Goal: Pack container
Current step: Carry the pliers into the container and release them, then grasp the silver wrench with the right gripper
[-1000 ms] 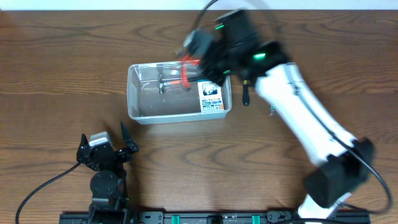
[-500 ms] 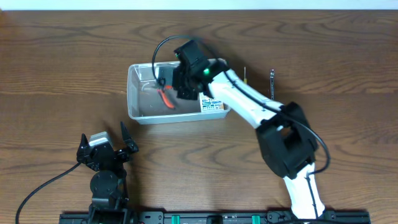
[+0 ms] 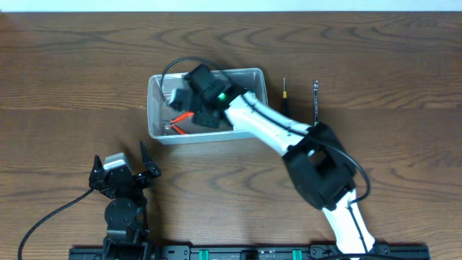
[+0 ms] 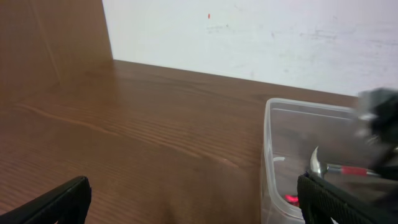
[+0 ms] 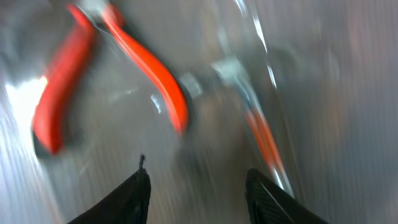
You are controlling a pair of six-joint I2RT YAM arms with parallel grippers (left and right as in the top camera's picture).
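The clear plastic container (image 3: 155, 108) stands at the table's centre. It also shows at the right in the left wrist view (image 4: 268, 155). My right gripper (image 3: 191, 107) reaches down into its left half, open and empty (image 5: 199, 193). Red-handled pliers (image 3: 180, 120) lie on the container floor just ahead of the fingers (image 5: 118, 68). Beside them lies a metal tool with an orange band (image 5: 261, 134). My left gripper (image 3: 123, 173) rests near the front left of the table, open and empty (image 4: 193, 205).
A black-handled screwdriver (image 3: 284, 97) and a slim metal tool (image 3: 315, 97) lie on the wood to the right of the container. The right arm's white links cross the container's right half.
My right gripper has swung from the container's right side to its left half. The red pliers it carried now lie on the container floor. The left arm has not moved.
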